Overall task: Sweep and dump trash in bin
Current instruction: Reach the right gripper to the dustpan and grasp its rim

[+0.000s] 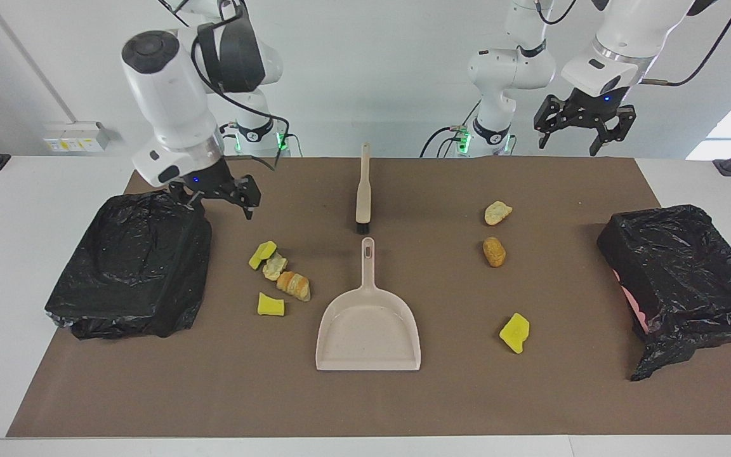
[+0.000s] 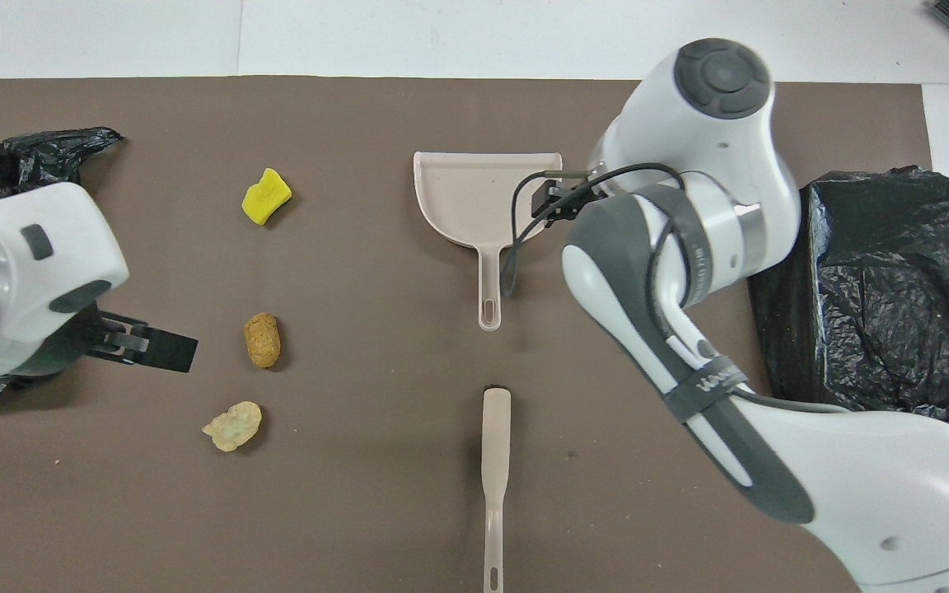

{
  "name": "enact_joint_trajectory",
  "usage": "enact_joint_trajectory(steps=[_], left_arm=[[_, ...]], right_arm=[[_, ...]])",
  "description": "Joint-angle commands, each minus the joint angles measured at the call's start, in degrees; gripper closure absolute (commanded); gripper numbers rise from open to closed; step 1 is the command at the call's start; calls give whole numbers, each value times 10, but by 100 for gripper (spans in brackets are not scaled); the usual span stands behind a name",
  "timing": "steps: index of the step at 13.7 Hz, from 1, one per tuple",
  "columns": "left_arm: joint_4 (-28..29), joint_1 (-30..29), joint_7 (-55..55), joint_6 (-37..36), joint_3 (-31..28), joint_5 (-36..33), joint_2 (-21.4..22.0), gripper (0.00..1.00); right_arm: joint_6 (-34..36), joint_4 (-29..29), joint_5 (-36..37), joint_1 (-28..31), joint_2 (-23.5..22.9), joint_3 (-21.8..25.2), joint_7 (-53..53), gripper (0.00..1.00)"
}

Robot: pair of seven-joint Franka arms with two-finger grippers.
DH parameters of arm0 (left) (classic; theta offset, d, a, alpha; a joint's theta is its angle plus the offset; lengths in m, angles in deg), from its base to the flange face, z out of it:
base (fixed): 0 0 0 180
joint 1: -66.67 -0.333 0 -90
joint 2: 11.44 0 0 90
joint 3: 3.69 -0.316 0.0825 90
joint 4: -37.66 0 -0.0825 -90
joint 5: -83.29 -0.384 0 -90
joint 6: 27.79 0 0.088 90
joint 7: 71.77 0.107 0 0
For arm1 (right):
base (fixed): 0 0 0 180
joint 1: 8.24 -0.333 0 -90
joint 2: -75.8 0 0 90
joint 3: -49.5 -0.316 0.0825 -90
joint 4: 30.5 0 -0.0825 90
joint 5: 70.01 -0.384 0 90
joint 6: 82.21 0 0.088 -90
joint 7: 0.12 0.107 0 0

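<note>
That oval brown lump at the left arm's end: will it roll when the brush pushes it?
Probably. The oval brown lump looks rounded and smooth-sided, so it may roll or veer off the brush. It seems light and rigid, lying apart from other scraps.

Smooth matt plastic dustpan (image 1: pixel 368 330), glossy crinkled black plastic bags (image 1: pixel 131 263), matt brown mat (image 1: pixel 441 400)

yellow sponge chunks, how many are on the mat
3. One lies alone toward the left arm's end. Two sit toward the right arm's end beside the dustpan: one nearer the robots in the cluster, one farther. My right arm hides those two from the overhead camera.
</note>
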Motion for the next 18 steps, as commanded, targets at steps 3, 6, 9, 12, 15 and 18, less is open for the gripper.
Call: enact_joint_trajectory(steps=[3, 6, 9, 12, 15, 18], left_arm=[[161, 118, -132, 93, -8, 5, 77, 0], [242, 197, -212, 139, -8, 14, 112, 0], [290, 263, -276, 176, -8, 22, 115, 0], [348, 319, -344, 253, -8, 22, 111, 0], [371, 377, -414, 326, -8, 22, 58, 0], [374, 417, -460, 393, -8, 22, 2, 0]], right_arm=[[-44, 15, -10, -45, -58, -2, 32, 0], [-44, 14, -12, -50, -60, -4, 34, 0], [-52, -8, -12, -71, -61, -4, 32, 0], [-44, -15, -11, -67, -60, -4, 7, 30], [-41, -13, -13, -69, -58, -4, 12, 100], [-32, -13, -11, -59, -60, -4, 1, 100]])
